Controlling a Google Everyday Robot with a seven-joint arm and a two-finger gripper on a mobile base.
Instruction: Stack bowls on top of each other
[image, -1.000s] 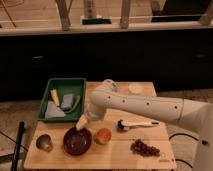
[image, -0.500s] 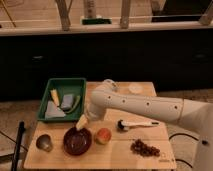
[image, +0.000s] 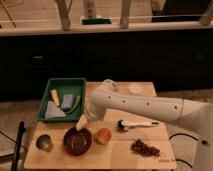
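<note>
Two bowls sit near each other on the tabletop (image: 115, 156), not yet stacked: a dark bowl (image: 77, 142) and a small metal bowl (image: 44, 143). The claw (image: 81, 122) hovers at the dark bowl's rim; its state I can't tell. Grasping looks next.

gripper (image: 81, 122) sat over far rim of bowl (image: 76, 145), hiding part of it | arm (image: 145, 106) cut off at right edge | tray (image: 63, 80) contents could not be identified

Behind the light wooden tabletop (image: 115, 156) runs a dark, low wall (image: 150, 57) topped by a pale ledge (image: 150, 27). Slanted pale posts (image: 125, 11) rise above that. Beige floor (image: 17, 117) lies left of the tabletop.
</note>
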